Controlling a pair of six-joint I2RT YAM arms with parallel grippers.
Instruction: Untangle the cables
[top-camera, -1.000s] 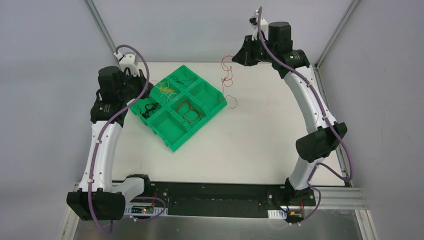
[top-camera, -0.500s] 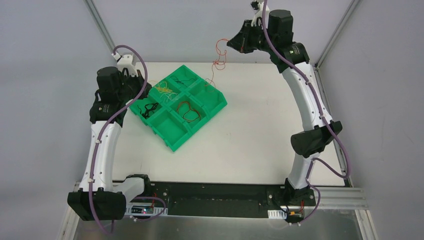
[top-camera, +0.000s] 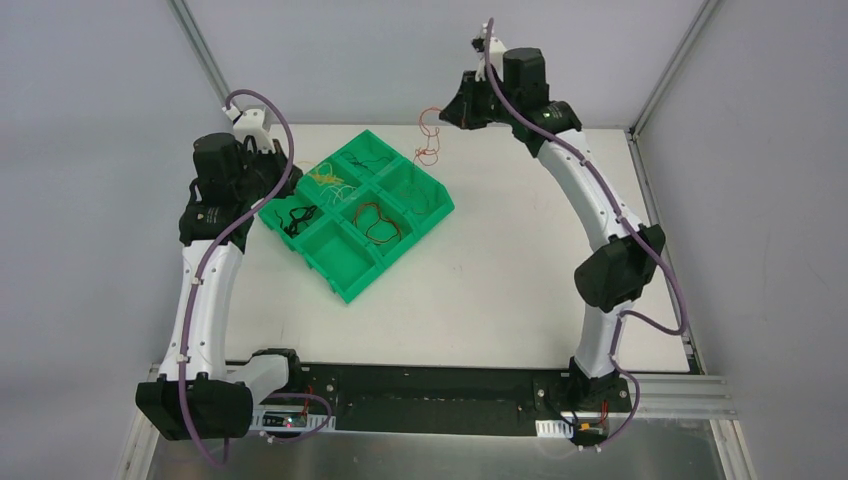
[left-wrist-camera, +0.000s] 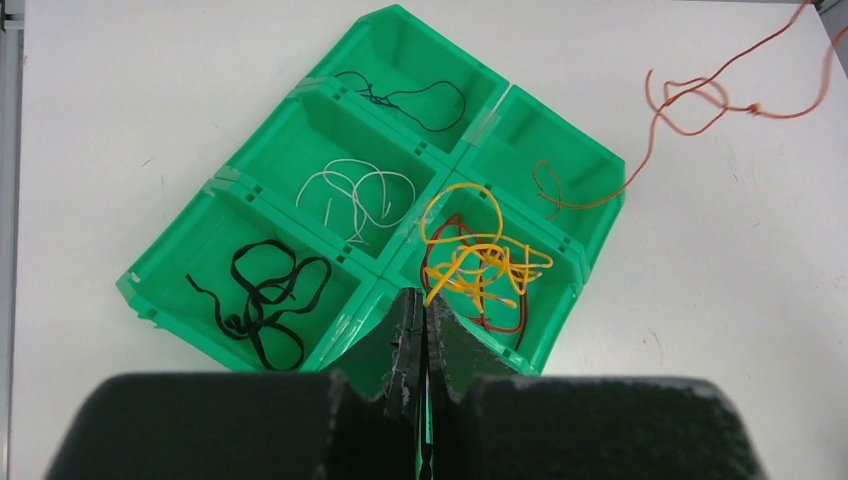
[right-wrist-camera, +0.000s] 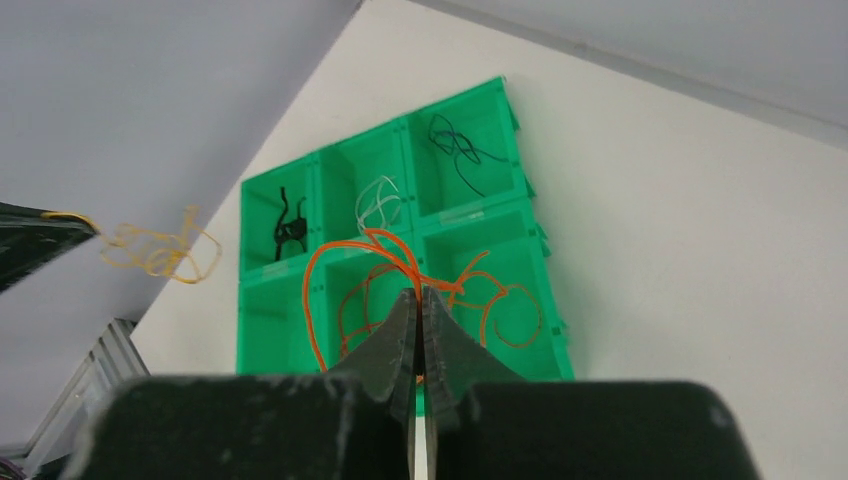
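Right arm has swung left since a second ago, so the orange wire (top-camera: 428, 152) it carries now dangles by the far corner of the green tray (top-camera: 350, 290) instead of over the bare table. Right gripper (right-wrist-camera: 416, 300) is pinched tight on that wire. Left gripper (left-wrist-camera: 420, 300) is closed too, with the yellow wire (left-wrist-camera: 480, 262) hanging from its tips above a bin with a white wire (left-wrist-camera: 500, 325) in it. Looks like the sorting step. Next move is probably lowering the orange wire into its own bin, then letting go.
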